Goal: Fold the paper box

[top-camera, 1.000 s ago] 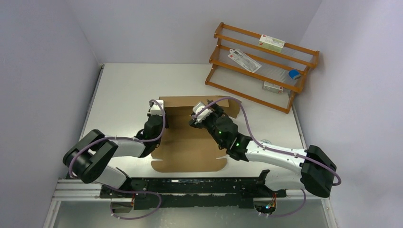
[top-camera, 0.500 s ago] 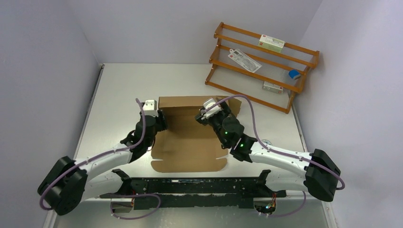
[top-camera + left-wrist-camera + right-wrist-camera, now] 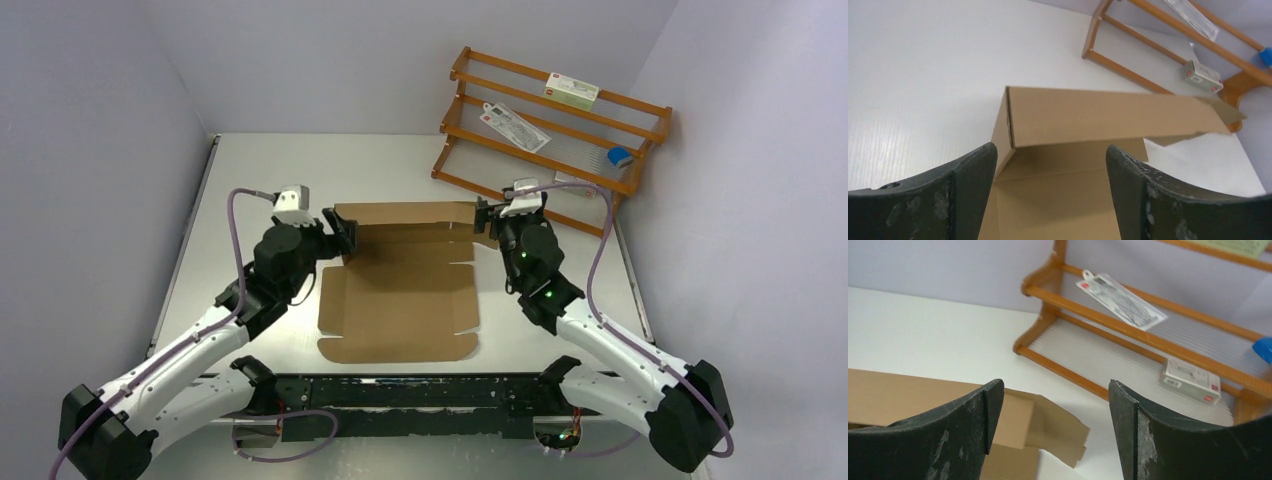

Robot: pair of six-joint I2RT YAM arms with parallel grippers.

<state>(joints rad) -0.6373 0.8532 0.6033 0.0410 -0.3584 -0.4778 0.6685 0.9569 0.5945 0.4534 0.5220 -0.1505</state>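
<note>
While the paper box (image 3: 400,300) lies on the table (image 3: 260,180) between my left gripper (image 3: 342,232) and right gripper (image 3: 486,216) (both wide open, gripping nothing), I judge its raised rear wall, unheld, may flop flat.

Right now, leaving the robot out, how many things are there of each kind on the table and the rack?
paper box: 1
wooden rack: 1
small printed cartons: 2
flat packet: 1
blue item: 1
Total: 6
</note>
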